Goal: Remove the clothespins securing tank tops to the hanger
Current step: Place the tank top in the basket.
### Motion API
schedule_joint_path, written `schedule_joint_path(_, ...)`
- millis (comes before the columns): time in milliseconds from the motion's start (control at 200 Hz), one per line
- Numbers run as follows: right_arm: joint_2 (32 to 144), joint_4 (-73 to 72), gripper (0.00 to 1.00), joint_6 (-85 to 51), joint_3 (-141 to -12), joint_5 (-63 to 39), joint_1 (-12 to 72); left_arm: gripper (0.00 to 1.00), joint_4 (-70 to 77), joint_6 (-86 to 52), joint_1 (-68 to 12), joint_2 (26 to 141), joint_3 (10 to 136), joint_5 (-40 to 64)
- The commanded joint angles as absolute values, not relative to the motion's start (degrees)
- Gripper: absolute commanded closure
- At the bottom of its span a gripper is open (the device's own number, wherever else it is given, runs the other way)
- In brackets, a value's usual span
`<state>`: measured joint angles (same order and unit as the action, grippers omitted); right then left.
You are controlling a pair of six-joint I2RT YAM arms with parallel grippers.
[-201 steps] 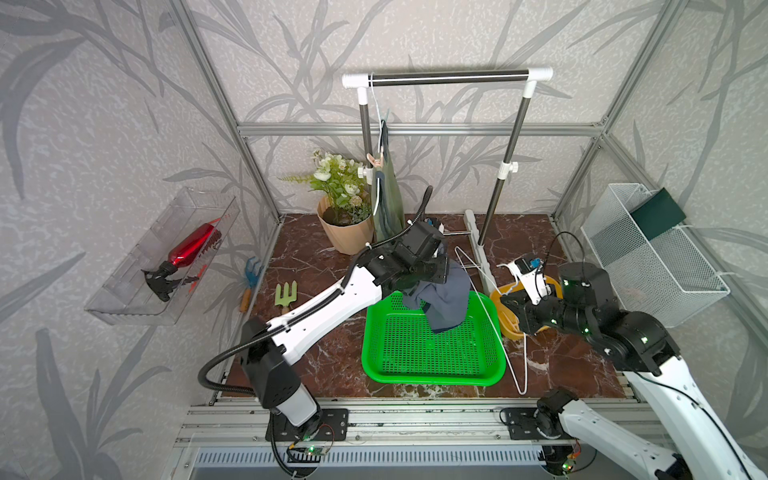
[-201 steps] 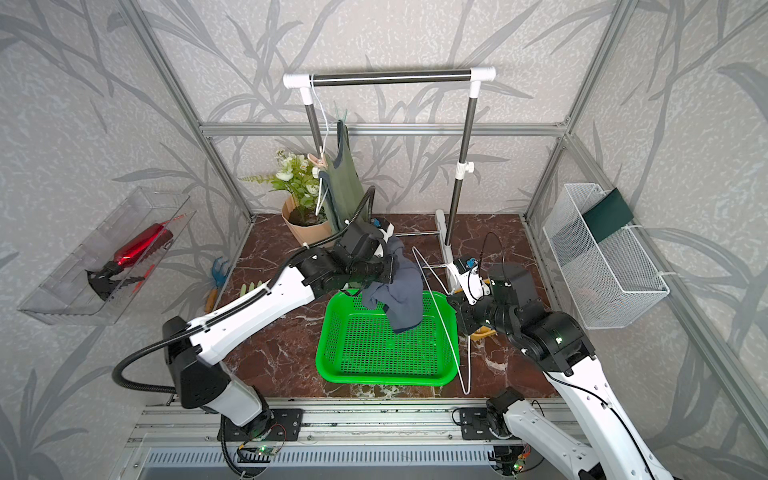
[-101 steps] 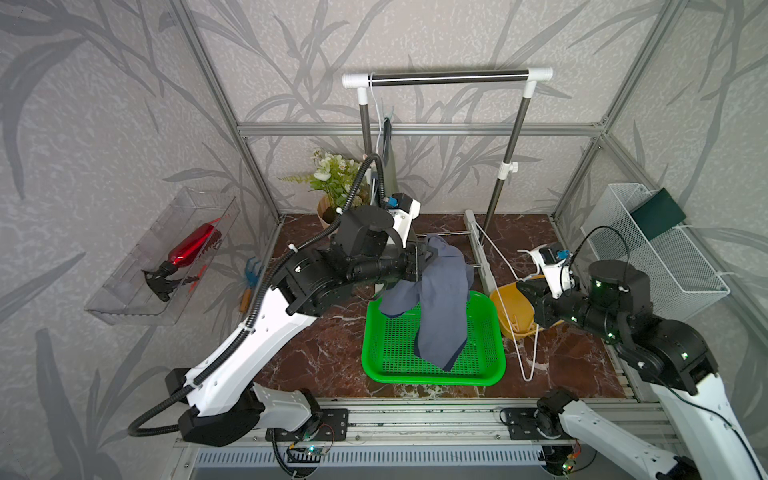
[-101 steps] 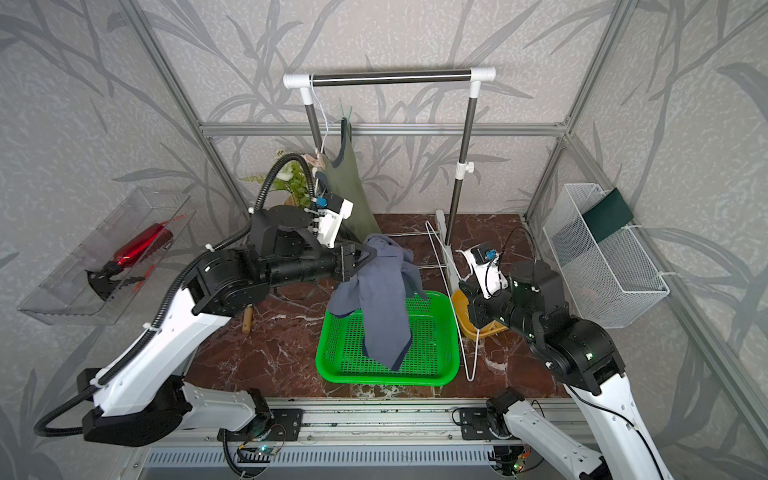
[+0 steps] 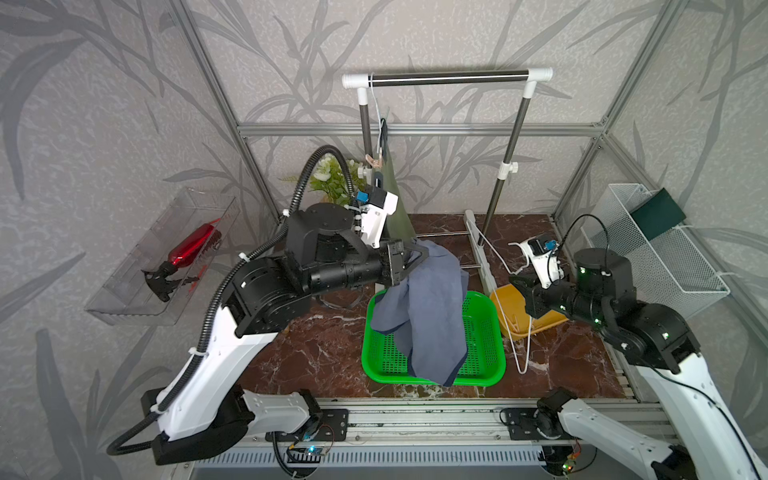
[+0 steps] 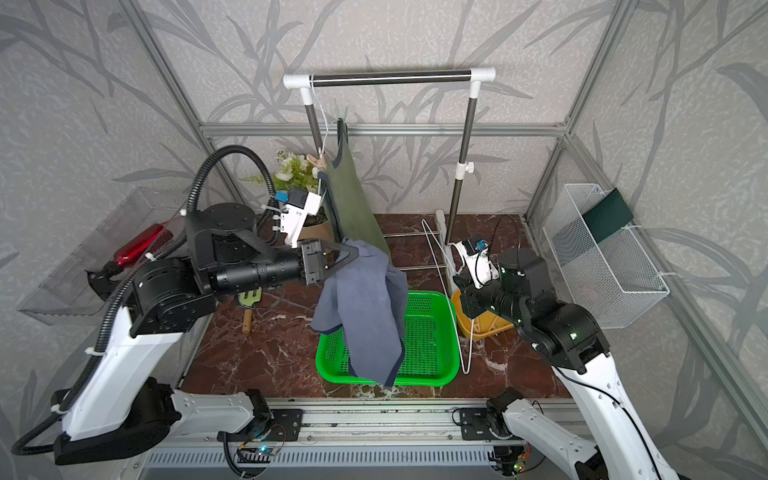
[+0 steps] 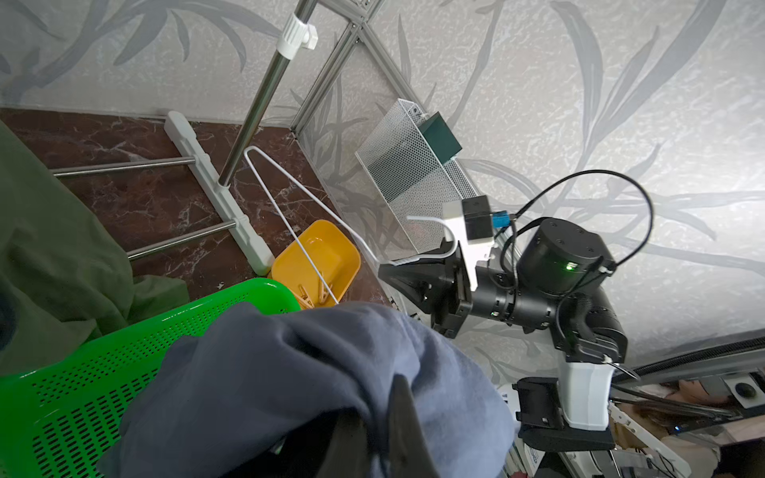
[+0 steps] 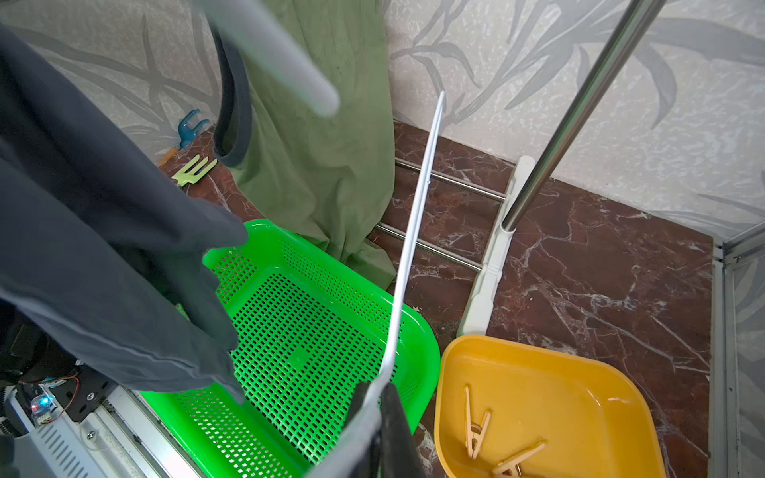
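Two clothespins (image 8: 477,424) freed: lying in the yellow tray (image 8: 559,393), which sits beside the green basket (image 5: 482,332) on the bench (image 5: 316,345).
Navy tank top (image 5: 428,307): off its hanger, dangling over the basket, not yet let go.
Left hand (image 5: 417,257): clenched on a bunched fold of the navy tank top.
Right hand (image 8: 374,399): clenched on the bare white wire hanger (image 8: 410,256), which is held tilted above basket and tray.
Olive tank top (image 6: 349,199): hung from the rail (image 5: 449,77), with a peach clothespin (image 6: 318,163) at its shoulder.
Judged progress: about half. The olive tank top's pins are left; their count cannot be told.
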<state>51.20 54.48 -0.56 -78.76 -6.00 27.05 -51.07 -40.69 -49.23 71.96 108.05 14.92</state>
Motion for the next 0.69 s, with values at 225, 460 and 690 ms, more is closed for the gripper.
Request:
schedule_joint_path(225,49.91,53.13,1.00,-0.03,-77.39,-5.64,26.83,1.00,-34.84,-46.06,-43.35,69.77,86.81,16.94)
schedule_joint_path(460,50.40,53.13,1.00,0.51,-76.58,-5.89,26.81,1.00,-27.21,-46.93,-43.25,73.98,75.67,17.85)
schedule_joint_path(690,51.15,52.76,1.00,1.10,-76.90,-6.42,26.81,1.00,-27.50,-44.58,-44.90,75.24,66.31,16.26)
